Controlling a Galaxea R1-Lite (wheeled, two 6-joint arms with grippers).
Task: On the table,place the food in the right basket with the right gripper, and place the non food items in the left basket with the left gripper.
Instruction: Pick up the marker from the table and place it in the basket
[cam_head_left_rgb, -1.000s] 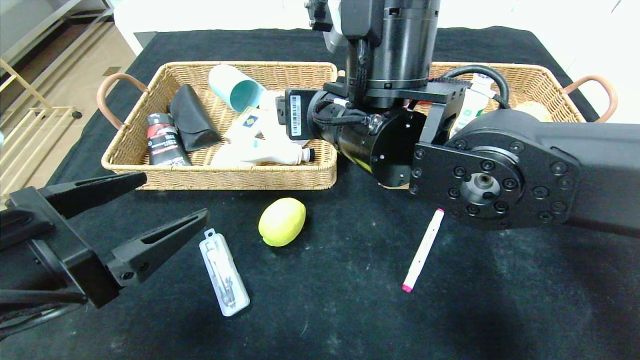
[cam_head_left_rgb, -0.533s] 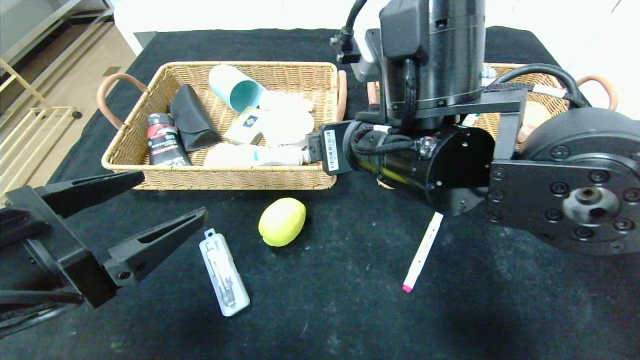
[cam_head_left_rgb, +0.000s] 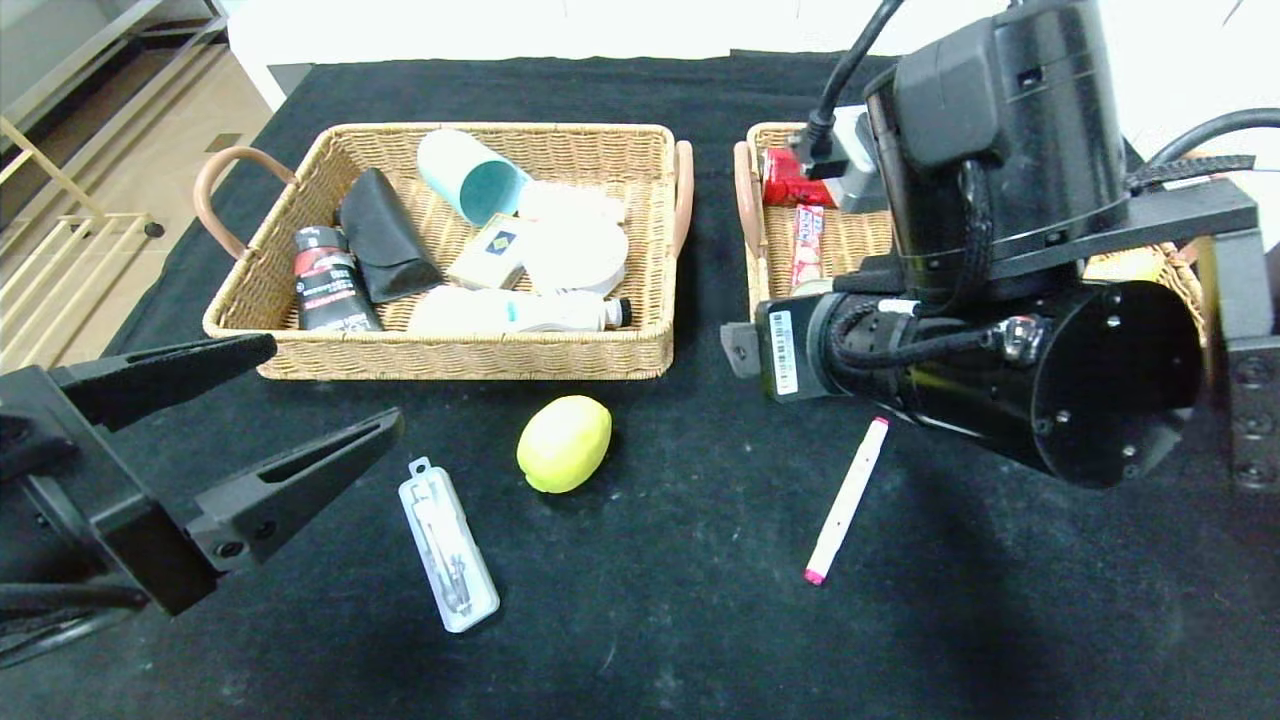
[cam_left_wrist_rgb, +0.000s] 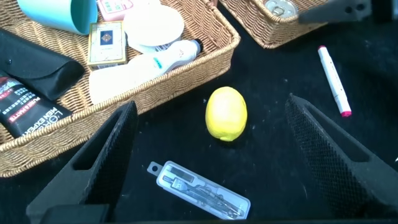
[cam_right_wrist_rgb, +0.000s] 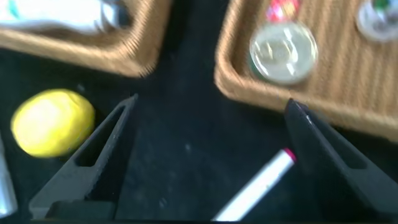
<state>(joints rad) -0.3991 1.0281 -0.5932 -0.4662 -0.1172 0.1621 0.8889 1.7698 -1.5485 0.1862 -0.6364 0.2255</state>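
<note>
Three loose things lie on the table — a lemon, a white marker with pink ends and a clear slim plastic case. The left gripper hovers well above the table at the near left with its fingers spread wide and nothing between them; the case lies just beyond its fingertips, the lemon a little farther out, and the left basket (already holding a brush bottle, a teal cup and a black pouch) sits ahead of it. The right gripper also stands wide apart and empty — in its wrist view the marker lies between its fingers, the lemon off to one side, and the right basket with a pull-tab tin just ahead.
</note>
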